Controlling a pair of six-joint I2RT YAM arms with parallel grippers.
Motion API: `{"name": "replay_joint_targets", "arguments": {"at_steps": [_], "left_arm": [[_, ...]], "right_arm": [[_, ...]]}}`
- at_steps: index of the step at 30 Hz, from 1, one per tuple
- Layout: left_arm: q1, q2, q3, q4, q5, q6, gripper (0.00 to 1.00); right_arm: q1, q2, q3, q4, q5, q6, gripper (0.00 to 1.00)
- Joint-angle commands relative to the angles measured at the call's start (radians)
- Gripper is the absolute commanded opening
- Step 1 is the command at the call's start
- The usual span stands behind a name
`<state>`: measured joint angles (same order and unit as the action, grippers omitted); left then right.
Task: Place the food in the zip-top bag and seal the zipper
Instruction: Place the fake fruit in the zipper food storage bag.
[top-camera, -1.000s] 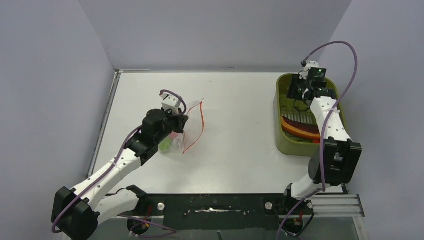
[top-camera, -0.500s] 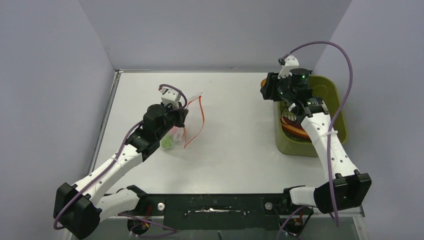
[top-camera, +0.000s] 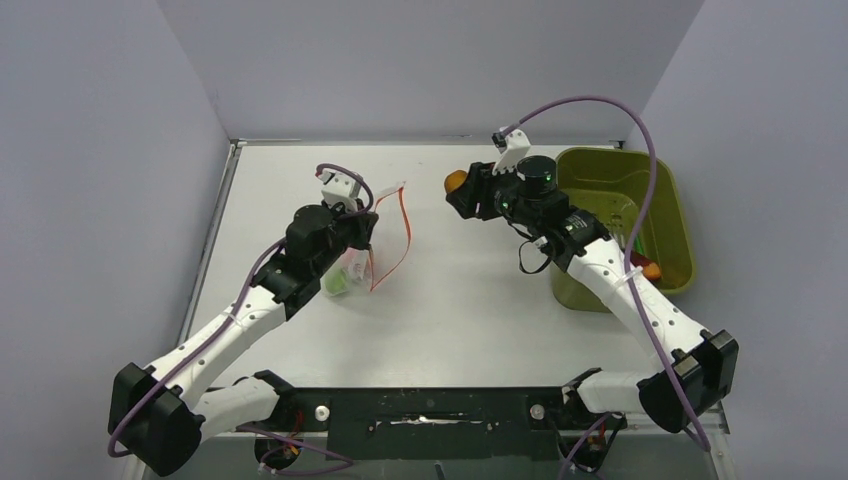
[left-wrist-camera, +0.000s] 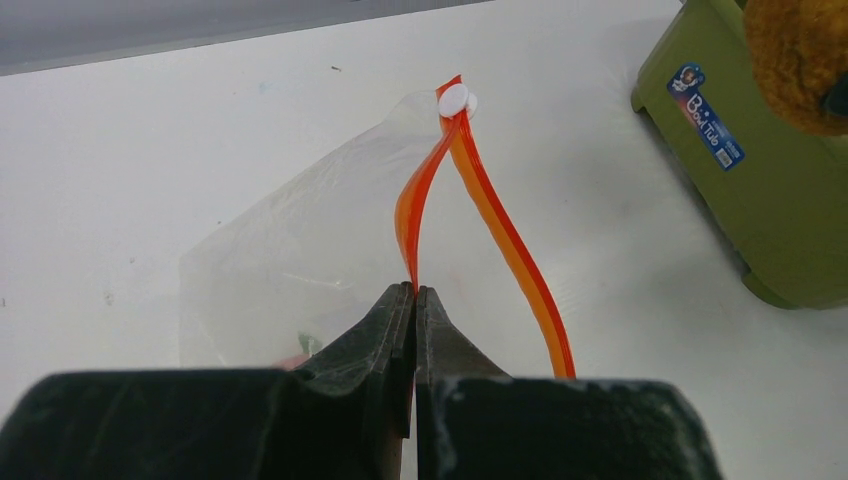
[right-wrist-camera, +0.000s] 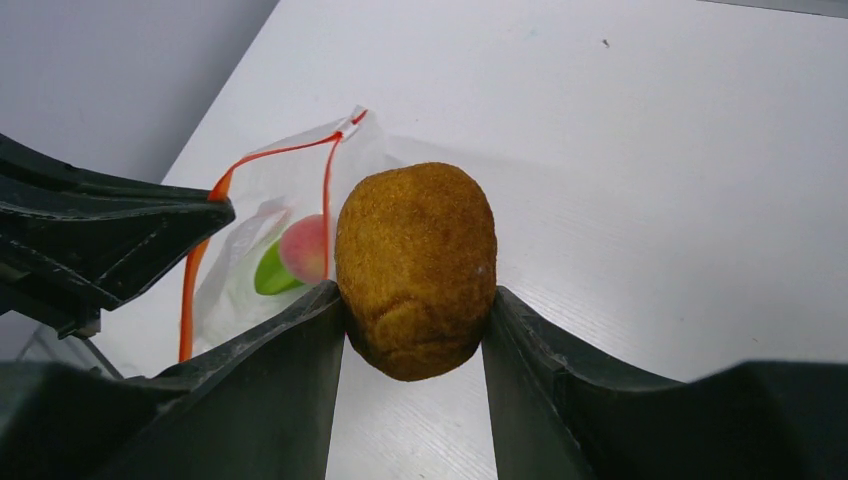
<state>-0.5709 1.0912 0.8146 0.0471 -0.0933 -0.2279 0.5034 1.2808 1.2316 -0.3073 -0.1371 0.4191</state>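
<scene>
The clear zip-top bag (top-camera: 352, 262) lies left of centre, its red-orange zipper (top-camera: 401, 235) bowed open. My left gripper (top-camera: 362, 238) is shut on one lip of the zipper (left-wrist-camera: 408, 235) and holds the mouth apart. Inside the bag I see a green slice (right-wrist-camera: 268, 273) and a pink-red ball fruit (right-wrist-camera: 306, 248). My right gripper (top-camera: 462, 188) is shut on a fuzzy golden-brown oval food (right-wrist-camera: 416, 268) and holds it in the air right of the bag's mouth. The brown food also shows in the top view (top-camera: 455, 181) and the left wrist view (left-wrist-camera: 797, 58).
The olive-green tub (top-camera: 668, 213) stands at the right, with orange and red food bits (top-camera: 648, 268) in it. Its corner with a blue label shows in the left wrist view (left-wrist-camera: 705, 102). Grey walls close the table on three sides.
My right arm has lifted out of the tub and swung left toward the bag with the brown food. My left gripper has kept hold of the zipper and raised it slightly.
</scene>
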Motion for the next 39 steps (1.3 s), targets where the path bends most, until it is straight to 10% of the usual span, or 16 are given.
{"name": "replay_joint_targets", "arguments": {"at_steps": [1, 25, 39], "left_arm": [[-0.006, 0.001, 0.072, 0.059, 0.003, -0.009, 0.00], [-0.007, 0.016, 0.116, 0.017, 0.033, -0.059, 0.00], [-0.007, -0.006, 0.103, 0.009, 0.023, -0.062, 0.00]], "right_arm": [[0.044, 0.025, 0.004, 0.147, -0.016, 0.078, 0.38], [0.204, 0.245, 0.029, 0.288, -0.100, 0.394, 0.39], [0.214, 0.277, 0.049, 0.197, -0.025, 0.350, 0.58]]}}
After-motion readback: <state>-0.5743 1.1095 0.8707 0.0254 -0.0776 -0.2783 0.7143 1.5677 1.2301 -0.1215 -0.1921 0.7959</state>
